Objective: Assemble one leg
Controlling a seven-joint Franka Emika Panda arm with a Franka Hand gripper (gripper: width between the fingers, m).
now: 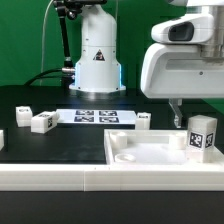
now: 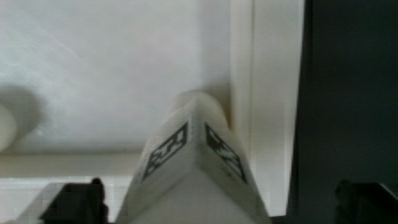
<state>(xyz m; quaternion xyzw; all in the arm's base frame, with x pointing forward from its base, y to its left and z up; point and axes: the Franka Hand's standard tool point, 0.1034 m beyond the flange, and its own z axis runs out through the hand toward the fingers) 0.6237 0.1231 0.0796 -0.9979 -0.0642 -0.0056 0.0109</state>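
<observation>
White plastic leg (image 1: 201,135) stands upright at the tabletop piece (image 1: 140,152)'s corner, on the exterior view's right. End effector (image 2: 222,200) open, fingers astride it, gripping nothing. On the black counter (image 1: 60,145): 4 more tagged blocks (image 1: 42,122), 1 marker board (image 1: 93,116).

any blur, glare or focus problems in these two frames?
Exterior view: even light, the arm's white housing nearly blown out, marker board tags soft but legible, the leg sharp enough. Wrist view: the leg close and soft, tags smeared; white tabletop piece washed out; fingertips dark, low-detail.
</observation>
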